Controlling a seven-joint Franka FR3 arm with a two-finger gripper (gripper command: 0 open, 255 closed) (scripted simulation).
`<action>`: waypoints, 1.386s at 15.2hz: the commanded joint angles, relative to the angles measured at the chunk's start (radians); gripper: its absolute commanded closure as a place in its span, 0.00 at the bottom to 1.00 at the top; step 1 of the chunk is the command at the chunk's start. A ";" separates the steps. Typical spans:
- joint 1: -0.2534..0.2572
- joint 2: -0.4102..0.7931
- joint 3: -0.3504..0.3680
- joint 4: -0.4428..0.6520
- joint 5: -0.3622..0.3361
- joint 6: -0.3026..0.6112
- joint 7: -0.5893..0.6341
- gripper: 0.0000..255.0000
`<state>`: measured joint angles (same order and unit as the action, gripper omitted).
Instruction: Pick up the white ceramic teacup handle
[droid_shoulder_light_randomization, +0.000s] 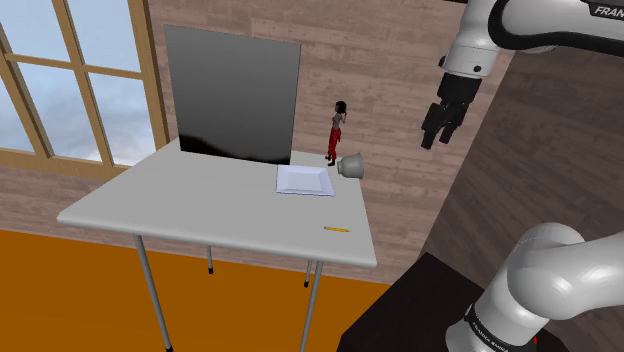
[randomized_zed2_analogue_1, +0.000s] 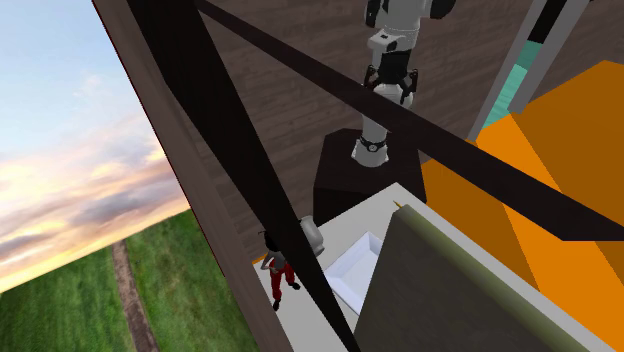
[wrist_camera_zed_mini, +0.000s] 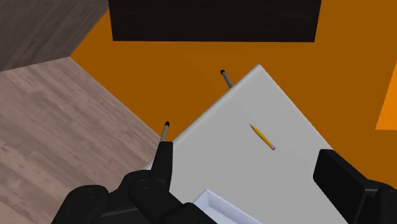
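Shoulder view: tipped teacup (droid_shoulder_light_randomization: 351, 167) lies below gripper (droid_shoulder_light_randomization: 434, 138), toward that view's left, well apart. I read gripper as released, empty. Cup's facing: can't tell.

Logged item by item: table top (droid_shoulder_light_randomization: 200, 205), smooth matt pale grey, material I could not tell; table legs (droid_shoulder_light_randomization: 148, 292), thin grey rods with a metal look; wall (droid_shoulder_light_randomization: 380, 60), wood planking, grain plain to see, matt; window frame (droid_shoulder_light_randomization: 152, 70), wood, warm brown; dark panel (droid_shoulder_light_randomization: 232, 95), smooth, a soft sheen across it; teacup (droid_shoulder_light_randomization: 351, 166), smooth whitish-grey, ceramic I could not confirm; arm (droid_shoulder_light_randomization: 555, 270), white shells with a gloss; gripper (droid_shoulder_light_randomization: 436, 140), plain matt black; floor (droid_shoulder_light_randomization: 60, 290), flat untextured orange.
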<state>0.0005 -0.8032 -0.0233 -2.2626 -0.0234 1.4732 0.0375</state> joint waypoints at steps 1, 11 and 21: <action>0.000 0.000 0.000 0.000 0.000 0.000 0.000 0.00; -0.039 0.300 -0.178 0.085 0.158 0.253 0.005 0.00; -0.048 0.643 -0.356 0.249 0.450 0.395 -0.082 0.00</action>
<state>-0.0450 -0.1918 -0.3620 -2.0245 0.3897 1.8563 -0.0318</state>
